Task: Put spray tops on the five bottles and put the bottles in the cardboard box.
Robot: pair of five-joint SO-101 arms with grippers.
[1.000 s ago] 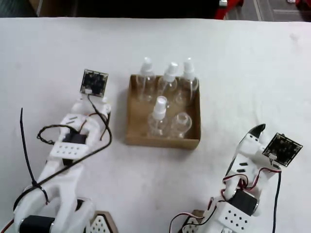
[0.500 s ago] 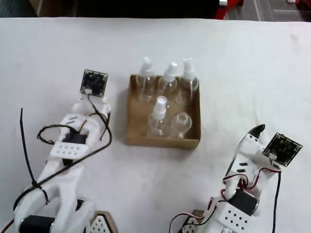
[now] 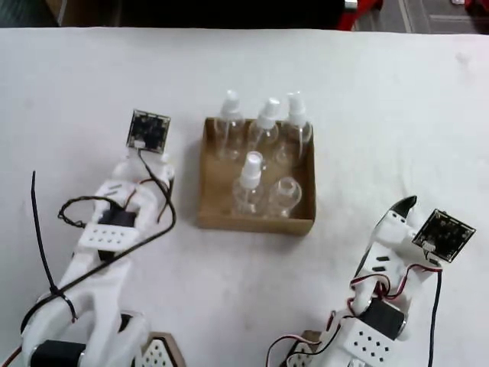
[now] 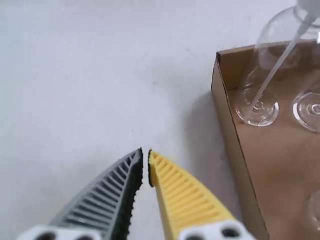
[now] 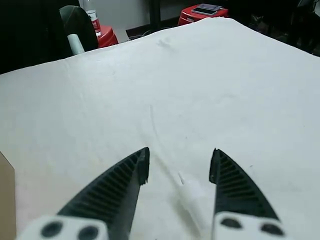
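From above, the box (image 3: 256,223) sits in the middle with all five bottles (image 3: 263,134) standing inside, side by side so they fit. Four wear spray tops (image 3: 252,162). The front bottle (image 3: 284,196) on my right side looks bare, so I think one top is missing.

At my left wrist, my left gripper (image 4: 145,156) is just beside the box wall, its fingers pressed together on nothing.

At my right wrist, my right gripper (image 5: 179,162) hangs over the table (image 5: 210,90), fingers spread wide, ready to grab.

**Black jaws parted over a white surface**

The right gripper (image 5: 180,152) holds its two black, ribbed jaws spread apart over the white surface (image 5: 210,85). A sliver of the cardboard box (image 5: 5,200) shows beside it. Red stools sit beyond the surface's far edge.
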